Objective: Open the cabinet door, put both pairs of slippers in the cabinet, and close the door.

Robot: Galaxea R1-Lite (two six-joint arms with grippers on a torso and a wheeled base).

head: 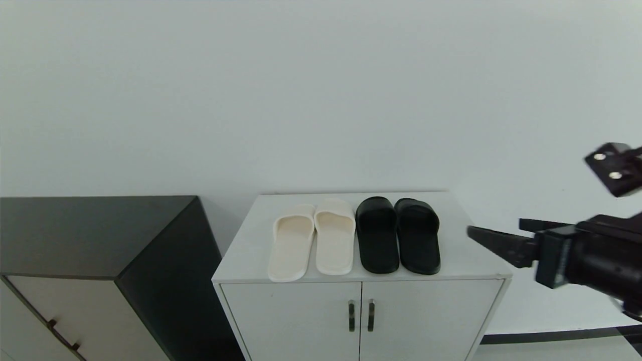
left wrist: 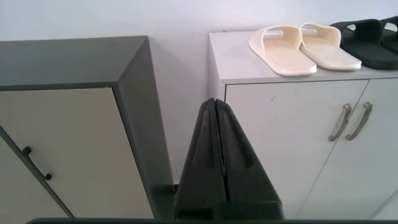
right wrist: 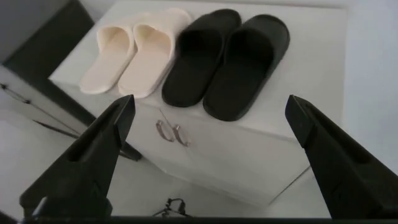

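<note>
A white cabinet (head: pixel 251 250) stands against the wall with both doors shut and two metal handles (head: pixel 361 315) at the centre seam. On its top lie a cream pair of slippers (head: pixel 311 240) and, to their right, a black pair (head: pixel 398 235). My right gripper (head: pixel 494 226) hovers open just off the cabinet's right edge, higher than the top. In the right wrist view its fingers (right wrist: pixel 93 155) frame the black slippers (right wrist: pixel 224 59) and the handles (right wrist: pixel 171 132). My left gripper (left wrist: pixel 215 104) is shut on nothing, low and to the left of the white cabinet (left wrist: pixel 280 124).
A dark cabinet (head: pixel 95 235) with pale doors stands close to the left of the white one, leaving a narrow gap between them. A plain white wall (head: pixel 321 100) runs behind both. Open floor (head: pixel 551 348) lies to the right of the white cabinet.
</note>
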